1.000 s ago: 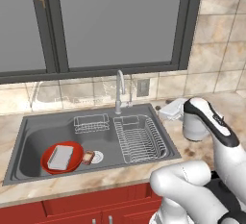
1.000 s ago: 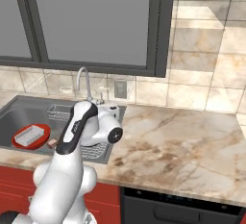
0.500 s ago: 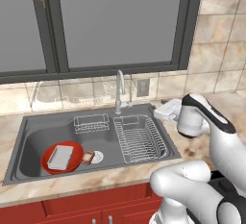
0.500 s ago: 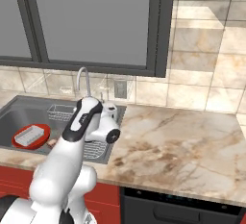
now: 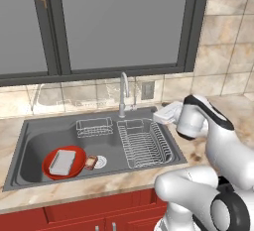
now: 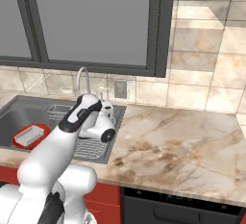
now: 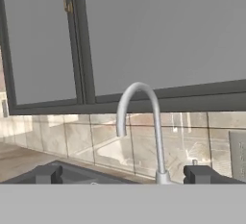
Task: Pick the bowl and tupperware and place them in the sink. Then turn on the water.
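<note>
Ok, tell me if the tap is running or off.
Off. No stream falls from the faucet spout in the hand view, and none shows above the sink in the left base view. The open gripper faces it.

You see a glossy white arm [image 5: 218, 141] built of thick rounded segments. A black band curves along its upper link [image 6: 79, 115], and dark round caps close the joints [image 6: 109, 134]. The big joint near the base has a dark grey ring [image 5: 225, 215]. The finger tips [image 7: 48, 174] are small dark blocks.
</note>
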